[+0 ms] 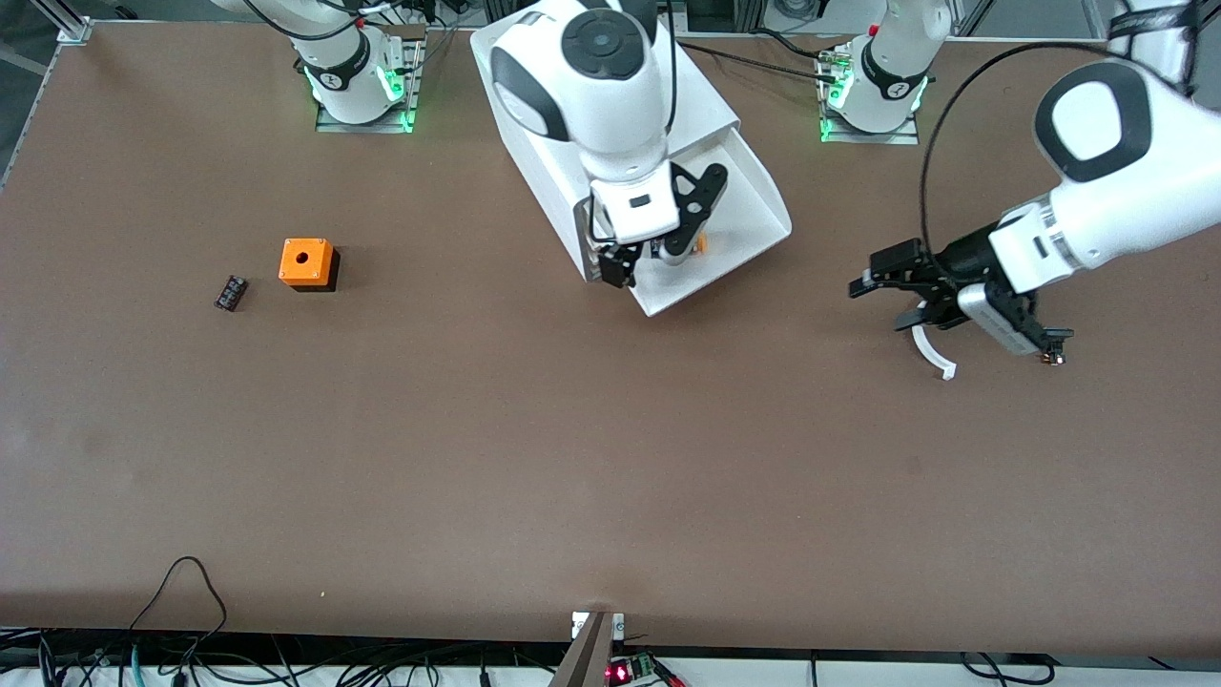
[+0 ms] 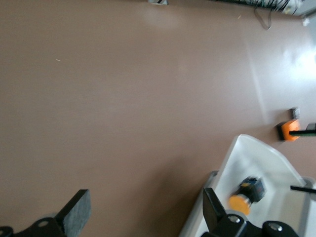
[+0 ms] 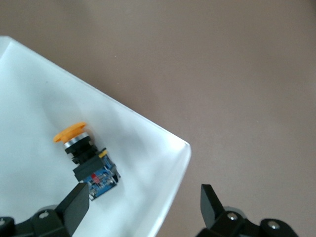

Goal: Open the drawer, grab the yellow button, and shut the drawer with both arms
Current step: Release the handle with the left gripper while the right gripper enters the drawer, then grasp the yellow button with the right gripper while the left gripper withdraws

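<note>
Brown worktop (image 1: pixel 534 458), matt, cables along the edge nearest the front camera. Item: white cabinet (image 1: pixel 534 134) between the two arm bases, its uppermost drawer (image 1: pixel 754 205) pulled out toward the front camera, so the opening step reads as done. Item: button (image 3: pixel 85 157), orange cap and black body, lying on its side on the drawer floor near one corner of the tray; not yet lifted. Item: right claw (image 1: pixel 658 234), poised over the open drawer with fingers spread wide apart, released, the button just beside one finger in the right wrist view and not between the two. Item: left claw (image 1: pixel 920 296), waiting high over bare worktop toward the left arm's end, well apart from the drawer, fingers spread and holding nothing. Item: small white curved piece (image 1: pixel 933 353) on the worktop below that claw. Item: orange cube (image 1: pixel 307 263) with a hole, and a small black part (image 1: pixel 230 292) beside it, both toward the right arm's end. Remaining, by my judgement: straddle and grip the button, lift it clear, then push the drawer shut.
</note>
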`<state>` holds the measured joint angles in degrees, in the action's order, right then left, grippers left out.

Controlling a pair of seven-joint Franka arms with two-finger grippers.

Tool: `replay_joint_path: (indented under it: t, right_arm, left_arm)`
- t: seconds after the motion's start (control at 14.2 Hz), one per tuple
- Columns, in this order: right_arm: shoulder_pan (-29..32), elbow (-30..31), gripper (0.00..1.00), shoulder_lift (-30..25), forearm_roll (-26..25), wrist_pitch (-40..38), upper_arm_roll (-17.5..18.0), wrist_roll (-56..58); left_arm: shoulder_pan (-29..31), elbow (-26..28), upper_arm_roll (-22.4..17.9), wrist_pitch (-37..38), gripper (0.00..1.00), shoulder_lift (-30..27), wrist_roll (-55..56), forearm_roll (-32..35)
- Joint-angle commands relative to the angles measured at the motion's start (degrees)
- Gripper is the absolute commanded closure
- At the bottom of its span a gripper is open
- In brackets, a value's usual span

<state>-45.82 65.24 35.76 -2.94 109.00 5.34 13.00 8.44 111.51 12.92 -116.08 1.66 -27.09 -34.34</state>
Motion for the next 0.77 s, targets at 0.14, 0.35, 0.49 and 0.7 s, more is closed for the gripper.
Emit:
replay_joint_path:
  t: [0.14,0.35,0.49,0.7]
  right_arm:
    - [-1.81,-3.37,0.0,3.96,-1.28,-0.72,-0.86,11.06]
    - [-1.81,-3.37,0.0,4.22,-0.67,-0.55,-0.43,12.23]
    - [-1.81,-3.37,0.0,4.84,-0.23,-0.28,-0.16,12.14]
    - [-2.08,-3.37,0.0,5.02,-0.23,-1.16,1.16,12.14]
  left_arm:
    - [-0.18,-10.68,-3.86,13.39,0.0,-1.05,0.37,15.07]
    - [-0.53,-17.1,-3.61,22.79,0.0,-1.05,8.6,27.27]
    - [-1.06,-20.35,-3.08,29.12,0.0,-1.05,16.07,31.6]
    - [-1.15,-21.51,-3.17,33.11,0.0,-1.05,23.4,32.58]
